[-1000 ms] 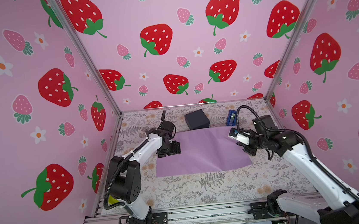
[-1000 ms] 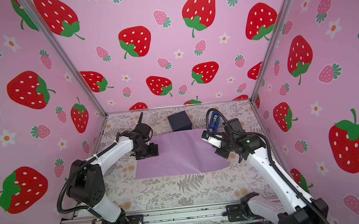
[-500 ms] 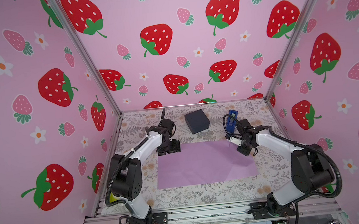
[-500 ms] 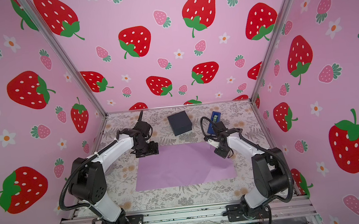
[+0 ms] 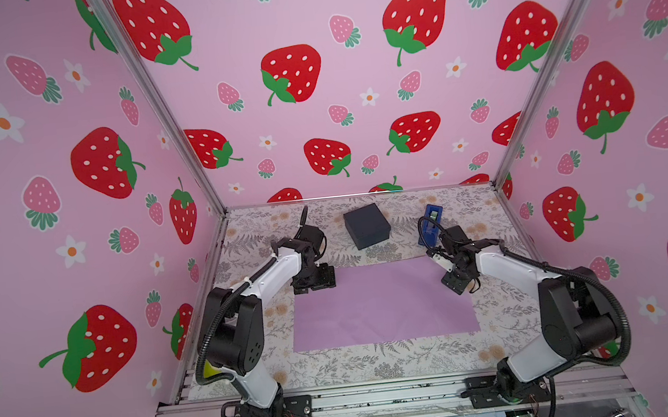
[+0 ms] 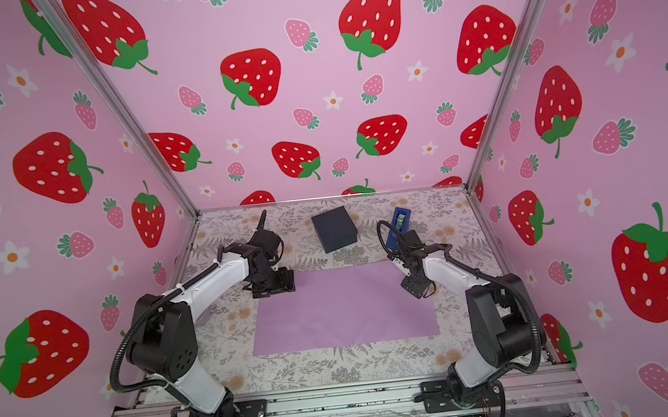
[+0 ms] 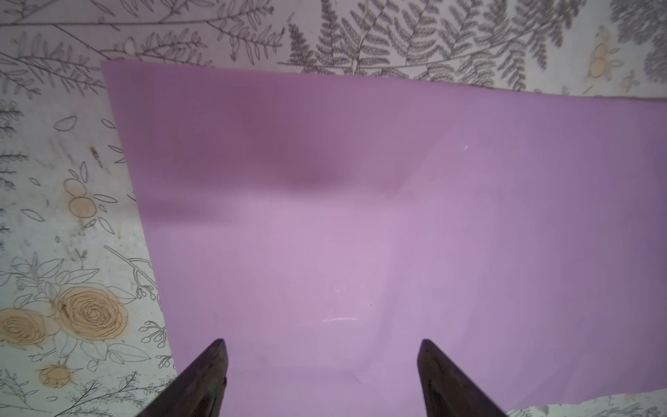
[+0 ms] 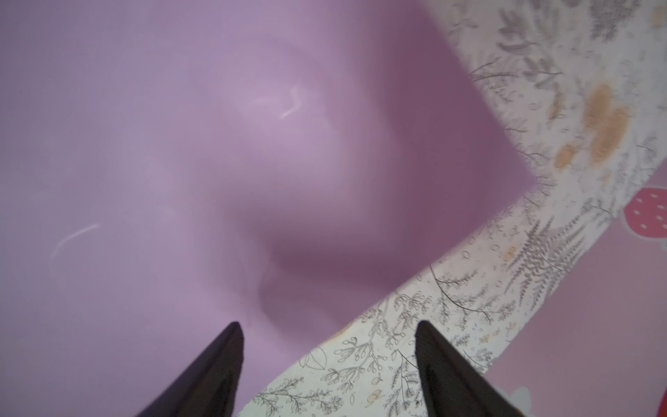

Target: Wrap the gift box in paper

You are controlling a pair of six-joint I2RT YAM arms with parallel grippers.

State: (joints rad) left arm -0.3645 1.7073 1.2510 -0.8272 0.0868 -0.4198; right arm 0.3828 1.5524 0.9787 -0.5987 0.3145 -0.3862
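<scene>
The lilac paper (image 5: pixel 383 305) (image 6: pixel 342 309) lies flat on the floral table in both top views. The black gift box (image 5: pixel 367 226) (image 6: pixel 334 229) stands behind the paper's far edge, apart from it. My left gripper (image 5: pixel 314 280) (image 6: pixel 273 284) hangs over the paper's far left corner. In the left wrist view it (image 7: pixel 323 346) is open, with only paper (image 7: pixel 361 216) beneath. My right gripper (image 5: pixel 456 281) (image 6: pixel 415 287) is low at the paper's right edge. In the right wrist view it (image 8: pixel 326 326) is open and straddles that edge of the paper (image 8: pixel 180 144), holding nothing.
A blue tape dispenser (image 5: pixel 432 223) (image 6: pixel 398 224) stands at the back right, just behind my right wrist. Strawberry-print walls (image 5: pixel 313 94) close in the back and both sides. The metal rail (image 5: pixel 384 397) with the arm bases runs along the front.
My right gripper has opened and let go of the paper's right edge. The paper has slid toward the front, away from the box, and now lies flat. The left gripper has barely moved.
</scene>
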